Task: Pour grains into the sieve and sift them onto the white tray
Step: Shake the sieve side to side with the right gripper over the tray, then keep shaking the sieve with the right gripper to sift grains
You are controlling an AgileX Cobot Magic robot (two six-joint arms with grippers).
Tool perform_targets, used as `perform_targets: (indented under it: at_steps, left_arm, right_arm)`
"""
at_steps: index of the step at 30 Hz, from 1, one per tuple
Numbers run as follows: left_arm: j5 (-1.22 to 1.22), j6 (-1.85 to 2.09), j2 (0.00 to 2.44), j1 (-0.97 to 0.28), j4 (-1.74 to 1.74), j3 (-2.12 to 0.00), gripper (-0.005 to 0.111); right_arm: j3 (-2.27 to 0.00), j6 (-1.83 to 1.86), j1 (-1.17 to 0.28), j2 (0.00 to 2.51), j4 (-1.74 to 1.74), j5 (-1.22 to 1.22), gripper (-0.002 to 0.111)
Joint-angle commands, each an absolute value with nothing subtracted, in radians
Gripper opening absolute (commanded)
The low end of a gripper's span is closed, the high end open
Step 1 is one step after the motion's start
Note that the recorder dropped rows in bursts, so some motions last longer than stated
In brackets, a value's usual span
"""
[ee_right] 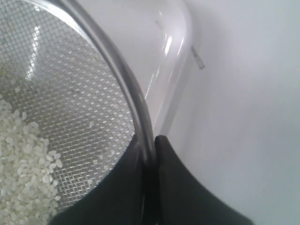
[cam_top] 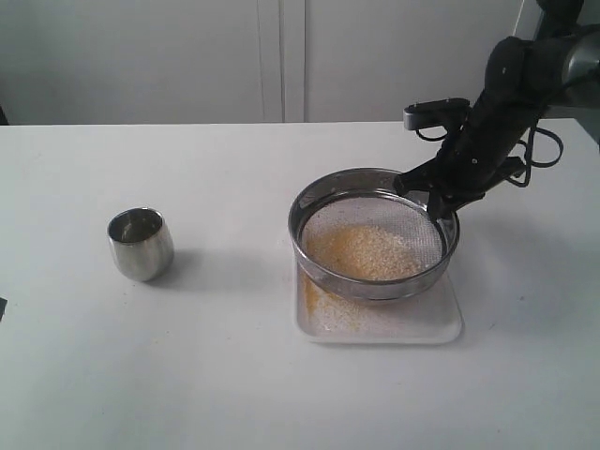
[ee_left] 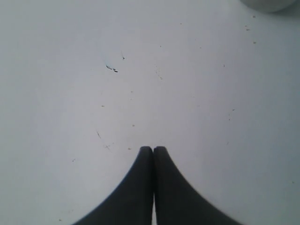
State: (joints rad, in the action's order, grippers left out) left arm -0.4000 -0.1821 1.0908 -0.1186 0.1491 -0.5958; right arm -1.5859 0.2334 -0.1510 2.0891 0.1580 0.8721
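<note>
The sieve (cam_top: pixel 373 283) hangs tilted just above the white tray (cam_top: pixel 441 323), with my right gripper (cam_top: pixel 433 194) shut on its steel rim at the far right side. Pale and yellow grains (cam_top: pixel 367 251) lie on its mesh, and fine yellow grains (cam_top: pixel 330 307) cover the tray's left part. In the right wrist view the black fingers (ee_right: pixel 178 187) pinch the sieve rim (ee_right: pixel 123 79), with whitish grains (ee_right: pixel 21 164) on the mesh and the tray's edge (ee_right: pixel 176 79) below. My left gripper (ee_left: pixel 153 149) is shut and empty over bare table; it is out of the exterior view.
A small rounded steel cup (cam_top: pixel 141 244) stands upright on the white table (cam_top: pixel 225 375) at the left, far from the tray. Its edge (ee_left: pixel 269 4) shows at a corner of the left wrist view. A white wall lies behind the table.
</note>
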Motion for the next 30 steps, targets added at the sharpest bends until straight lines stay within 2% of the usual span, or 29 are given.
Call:
perform_targets:
  at_steps: [1, 16, 19, 23, 25, 27, 30]
  left_arm:
    - [-0.412, -0.183, 1.082, -0.117, 0.148, -0.589, 0.0]
    - [-0.412, -0.183, 1.082, -0.117, 0.148, -0.589, 0.0]
    - [-0.412, -0.183, 1.082, -0.117, 0.148, -0.589, 0.0]
    - [-0.412, -0.183, 1.082, -0.117, 0.148, -0.589, 0.0]
    - [-0.412, -0.183, 1.082, -0.117, 0.148, -0.589, 0.0]
    - [-0.412, -0.183, 1.082, -0.117, 0.148, -0.589, 0.0]
    - [-0.412, -0.183, 1.082, -0.117, 0.148, -0.589, 0.0]
  right_arm:
    - [-1.61, 0.241, -0.148, 2.075, 0.203, 0.888, 0.0]
    - [-1.617, 0.209, -0.107, 2.085, 0.261, 0.928, 0.0]
    - [-1.617, 0.318, -0.116, 2.085, 0.261, 0.941, 0.0]
    - [-1.617, 0.182, -0.094, 2.083, 0.243, 0.904, 0.0]
    - [-1.617, 0.353, -0.106, 2.083, 0.233, 0.948, 0.0]
    - [-1.617, 0.193, -0.086, 2.083, 0.199, 0.917, 0.0]
    - [-1.617, 0.415, -0.099, 2.081, 0.27, 0.963, 0.0]
